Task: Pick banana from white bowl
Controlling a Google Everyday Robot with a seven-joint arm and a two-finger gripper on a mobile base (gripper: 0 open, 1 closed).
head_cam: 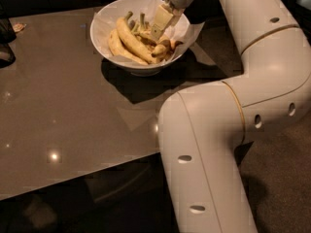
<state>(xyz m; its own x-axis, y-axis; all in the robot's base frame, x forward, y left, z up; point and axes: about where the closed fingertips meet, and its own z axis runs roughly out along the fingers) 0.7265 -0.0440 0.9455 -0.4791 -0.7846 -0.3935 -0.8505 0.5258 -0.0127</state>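
Observation:
The white bowl [103, 22] stands at the far side of the brown table, lined with crinkled white paper [192, 31]. Inside lie long yellow bananas with green stems [130, 39] on the left. The short speckled banana [161, 48] lies at the right side, partly hidden under my gripper. My gripper [160, 24] points down into the bowl from the upper right, its tip just above or touching the short banana. I cannot tell whether it touches.
My large white arm [228, 120] fills the right half of the view and overhangs the table's right edge. The glossy brown table [63, 96] stretches left and forward of the bowl. A dark object [6, 42] sits at the far left edge.

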